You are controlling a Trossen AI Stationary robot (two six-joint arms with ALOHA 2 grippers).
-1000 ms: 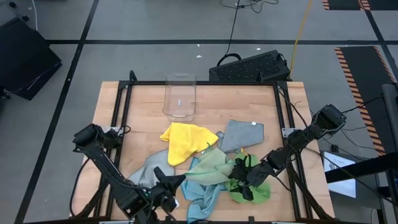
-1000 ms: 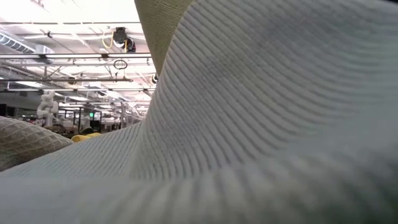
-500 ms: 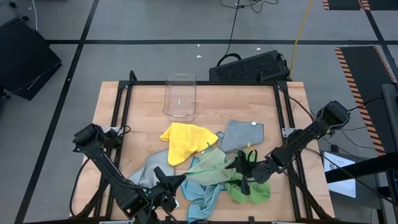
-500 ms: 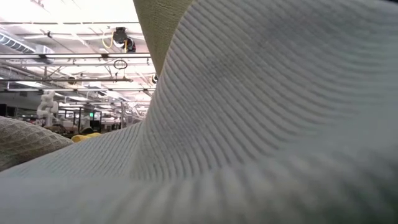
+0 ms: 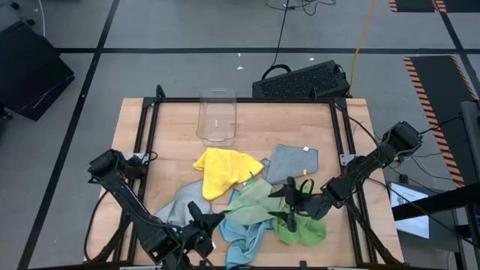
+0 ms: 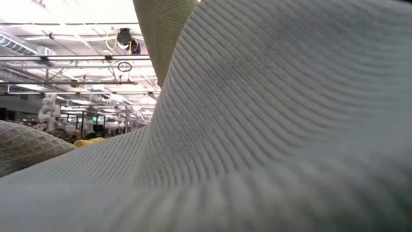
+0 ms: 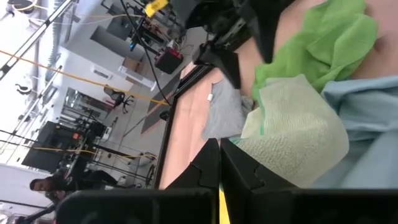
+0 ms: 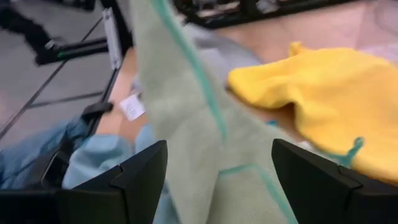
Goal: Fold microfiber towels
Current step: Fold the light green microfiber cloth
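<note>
While my left gripper (image 5: 223, 216) is raised over the near edge of the table (image 5: 135, 127), its fingers (image 7: 214, 165) are pressed tight together, pinching a corner of the pale green towel (image 5: 259, 201). From my left wrist that towel bunches up right past the fingertips, with the light blue towel (image 5: 244, 232) under it and the bright green towel (image 5: 304, 229) just beyond.

My right gripper (image 5: 289, 201) is over on the right side of the pile, jaws spread wide, and the pale green towel runs up between the two fingers (image 8: 140, 177). Nothing's clamped there as far as I can tell.

Rest of the pile: the yellow towel (image 5: 220, 169) lies mid-table, touching the pale green one. One grey towel (image 5: 292, 162) lies flat beside it with a white tag (image 5: 307, 149) at its far corner, and the other grey towel (image 5: 176, 206) is crumpled next to my left arm. A clear plastic bin (image 5: 217, 115) stands apart at the far edge.

Low camera is basically smothered by ribbed cloth, so no help there.
</note>
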